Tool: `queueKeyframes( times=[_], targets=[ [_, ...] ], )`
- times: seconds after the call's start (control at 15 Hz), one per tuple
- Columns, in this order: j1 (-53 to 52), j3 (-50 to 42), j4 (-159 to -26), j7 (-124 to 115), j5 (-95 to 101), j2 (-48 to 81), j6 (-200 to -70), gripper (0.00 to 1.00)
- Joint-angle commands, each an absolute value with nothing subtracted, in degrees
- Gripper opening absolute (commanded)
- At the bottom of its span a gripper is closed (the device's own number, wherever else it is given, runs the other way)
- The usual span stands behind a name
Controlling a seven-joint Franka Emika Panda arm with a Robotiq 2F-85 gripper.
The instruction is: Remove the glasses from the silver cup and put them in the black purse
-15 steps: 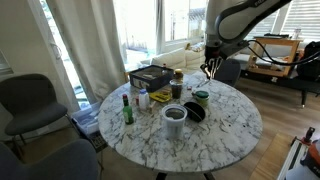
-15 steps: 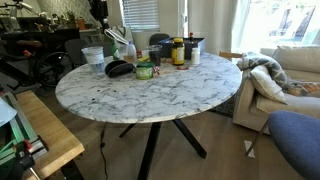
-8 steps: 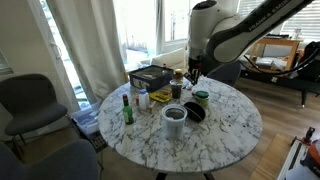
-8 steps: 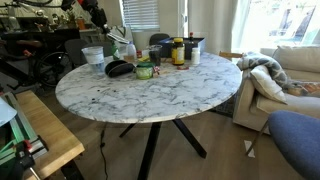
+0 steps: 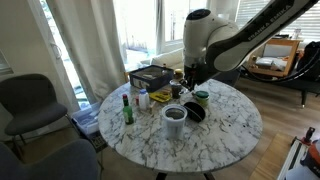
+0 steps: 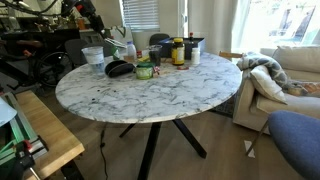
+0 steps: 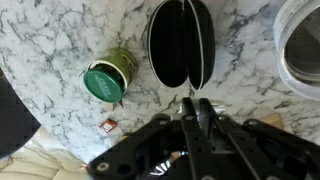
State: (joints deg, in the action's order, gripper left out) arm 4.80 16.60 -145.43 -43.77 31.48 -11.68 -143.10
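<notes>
The silver cup [image 5: 174, 119] stands near the middle of the marble table [image 5: 225, 135]; it also shows in an exterior view [image 6: 93, 57] and at the right edge of the wrist view [image 7: 303, 45]. Its inside looks dark, and I cannot make out the glasses. The black purse [image 5: 194, 112] lies right beside the cup; in the wrist view [image 7: 181, 42] it is a flat oval with a slit along the middle. My gripper [image 7: 195, 104] is shut on something thin and shiny, hanging above the table close to the purse; it also shows in an exterior view [image 5: 189, 80].
A green-lidded jar [image 7: 104, 78] stands next to the purse [image 6: 120, 68]. A dark rectangular box [image 5: 150, 75], a green bottle [image 5: 127, 108] and several jars [image 6: 178, 50] crowd the table's far side. A small red-and-white scrap [image 7: 108, 124] lies on the marble. Chairs [image 5: 30, 100] surround the table.
The arm has swung in from beyond the table edge and come down over the table, so the gripper now hangs above the purse and green-lidded jar. The objects on the table have not moved.
</notes>
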Motion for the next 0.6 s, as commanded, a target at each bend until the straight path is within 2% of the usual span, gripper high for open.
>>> queueKeyframes(
  times=[0.0, 0.53],
  targets=[
    [2.81, 14.61, -145.49, -43.95, 31.56, -11.35, -142.98, 0.03],
    [2.48, 12.58, -151.76, -44.54, 35.74, -13.11, -145.23, 0.03]
  ],
)
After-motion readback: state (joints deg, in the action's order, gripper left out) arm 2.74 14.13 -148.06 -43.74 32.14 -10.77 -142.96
